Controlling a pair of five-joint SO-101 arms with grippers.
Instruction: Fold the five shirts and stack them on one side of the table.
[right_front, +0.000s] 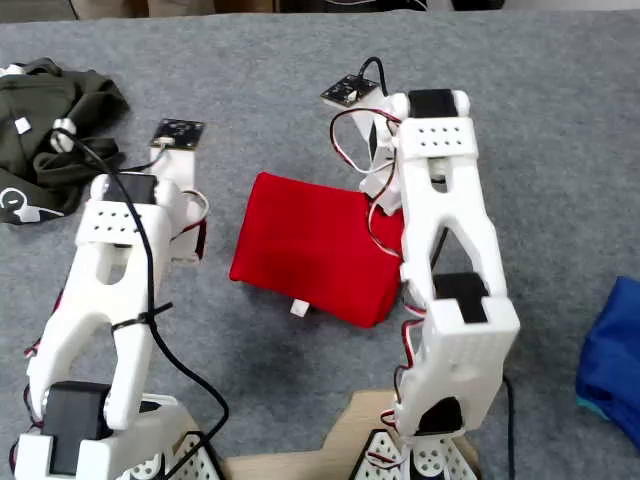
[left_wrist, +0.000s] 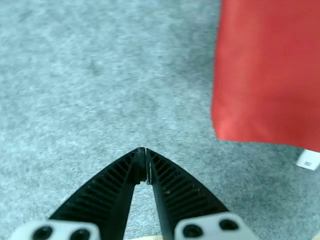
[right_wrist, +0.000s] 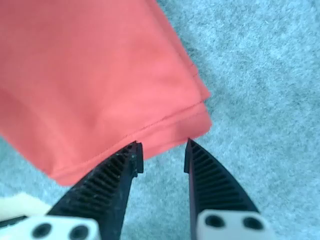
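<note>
A folded red shirt (right_front: 315, 245) lies in the middle of the grey table, with a small white tag (right_front: 298, 309) at its near edge. My right gripper (right_wrist: 162, 147) is open, and a corner of the red shirt (right_wrist: 95, 85) lies just ahead of its fingertips; the right arm (right_front: 445, 200) stands over the shirt's right edge. My left gripper (left_wrist: 145, 151) is shut on nothing, low over bare table a little to the left of the red shirt (left_wrist: 267, 70). The left arm (right_front: 120, 240) stands left of the shirt.
A crumpled dark green shirt (right_front: 50, 110) lies at the far left corner. A blue shirt (right_front: 612, 360) sits at the right edge. Grey table surface (right_front: 560, 120) lies open at the back right and in front of the red shirt.
</note>
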